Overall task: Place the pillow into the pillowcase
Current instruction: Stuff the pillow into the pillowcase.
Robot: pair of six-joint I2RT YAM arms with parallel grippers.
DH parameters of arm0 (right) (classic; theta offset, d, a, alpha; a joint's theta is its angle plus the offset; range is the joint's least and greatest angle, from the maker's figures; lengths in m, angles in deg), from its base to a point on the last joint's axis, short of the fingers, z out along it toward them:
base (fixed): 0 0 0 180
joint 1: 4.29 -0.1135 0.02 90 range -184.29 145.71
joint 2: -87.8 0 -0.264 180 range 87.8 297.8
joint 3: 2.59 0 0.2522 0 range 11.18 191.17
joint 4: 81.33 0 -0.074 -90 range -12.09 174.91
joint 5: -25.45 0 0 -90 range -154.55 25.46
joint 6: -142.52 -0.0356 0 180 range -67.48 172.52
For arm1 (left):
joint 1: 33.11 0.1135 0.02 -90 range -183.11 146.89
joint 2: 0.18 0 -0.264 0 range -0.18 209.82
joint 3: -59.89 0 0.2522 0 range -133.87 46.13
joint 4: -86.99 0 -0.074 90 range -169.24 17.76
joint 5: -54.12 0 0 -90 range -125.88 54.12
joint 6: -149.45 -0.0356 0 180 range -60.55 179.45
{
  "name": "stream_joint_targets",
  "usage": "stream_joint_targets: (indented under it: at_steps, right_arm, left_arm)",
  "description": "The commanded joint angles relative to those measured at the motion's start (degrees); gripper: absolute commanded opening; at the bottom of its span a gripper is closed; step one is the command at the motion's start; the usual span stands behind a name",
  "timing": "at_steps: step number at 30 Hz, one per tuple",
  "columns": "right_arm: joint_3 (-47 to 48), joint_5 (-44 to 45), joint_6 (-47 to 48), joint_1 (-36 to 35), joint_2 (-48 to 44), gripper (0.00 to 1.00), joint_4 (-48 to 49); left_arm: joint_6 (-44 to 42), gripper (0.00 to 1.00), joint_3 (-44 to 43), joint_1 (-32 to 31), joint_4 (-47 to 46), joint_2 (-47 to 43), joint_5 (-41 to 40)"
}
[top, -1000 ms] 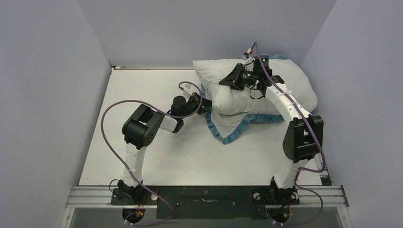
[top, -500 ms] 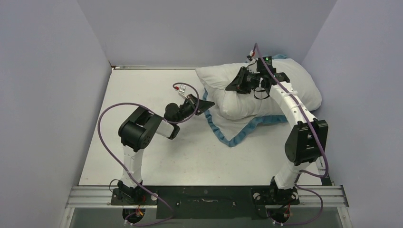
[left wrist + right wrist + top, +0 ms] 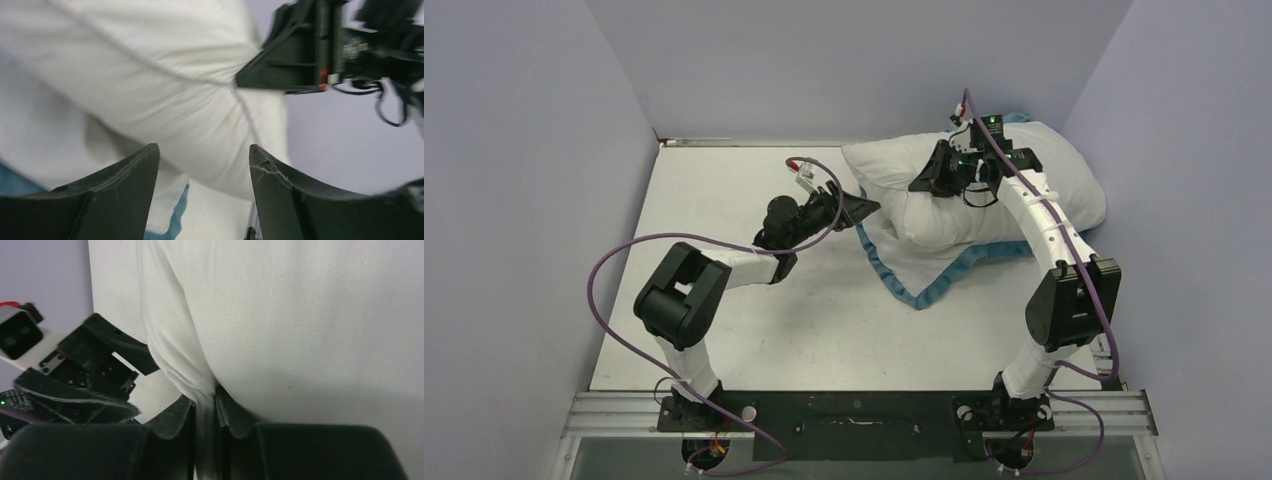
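1. Bench point(image 3: 754, 330): white top, walls on three sides, both arm bases bolted at the near edge.
2. Pillow point(image 3: 1069, 185): plain white and plump, at the far right corner of the bench. Its left end is bunched and drawn up. It lies on top of the cover, not inside it.
3. Pillowcase point(image 3: 902, 262): spread flat beneath the near side of the pillow, white inner face up. The blue ruffled edge runs to a point toward mid-bench.
4. Right arm point(image 3: 1064, 300): rises from the near right and reaches over the pillow toward its left end.
5. Left arm point(image 3: 679, 300): elbow low over the bench, forearm aimed at the left end of the pillow.
6. Right tool point(image 3: 205, 400): clamped on a pinched fold of pillow fabric; the cloth rises out from between the fingers. The left wrist view shows the same pinch from the side, with a crease running into it.
7. Left tool point(image 3: 204, 150): fingers apart, nothing between them. It is just beside the left end of the pillow; whether it touches cloth, cannot tell.
8. Purple cable point(image 3: 614, 270): loops wide off the left arm.
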Motion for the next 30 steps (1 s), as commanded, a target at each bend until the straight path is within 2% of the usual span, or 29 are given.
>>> stream_joint_targets:
  at_steps: [1, 5, 11, 21, 24, 26, 28, 30]
  right_arm:
    - [5.48, 3.49, -2.70, 1.88, -2.18, 0.05, 2.81]
    - [6.35, 2.00, -5.51, 2.13, -1.96, 0.05, 4.65]
    - [6.54, 1.06, -6.59, 2.22, -2.06, 0.05, 5.44]
    - [7.64, -0.78, -9.78, 3.01, -1.90, 0.05, 8.53]
    - [7.62, -0.81, -9.61, 3.05, -1.93, 0.05, 8.09]
    - [7.04, -0.88, -9.47, 3.10, -2.24, 0.05, 7.98]
    - [6.34, -0.99, -9.33, 3.10, -2.74, 0.05, 7.95]
    - [5.73, -1.00, -9.03, 3.19, -3.14, 0.05, 7.52]
  left_arm:
    - [-4.65, 0.64, -1.08, -1.59, 26.05, -3.60, -5.92]
    - [-1.10, 0.67, -3.81, -2.37, 36.85, -2.27, -8.85]
    - [3.12, 0.66, -12.22, -3.59, 40.07, 3.35, -9.58]
    - [3.36, 0.67, -28.69, -4.78, 57.79, 17.26, -9.40]
    - [2.86, 0.53, -28.45, -4.99, 57.81, 18.57, -9.42]
    - [2.00, 0.23, -26.49, -5.05, 55.18, 18.48, -8.83]
    - [1.51, 0.00, -23.45, -5.10, 51.76, 17.47, -8.54]
    - [0.89, 0.00, -20.58, -5.10, 49.61, 15.66, -9.19]
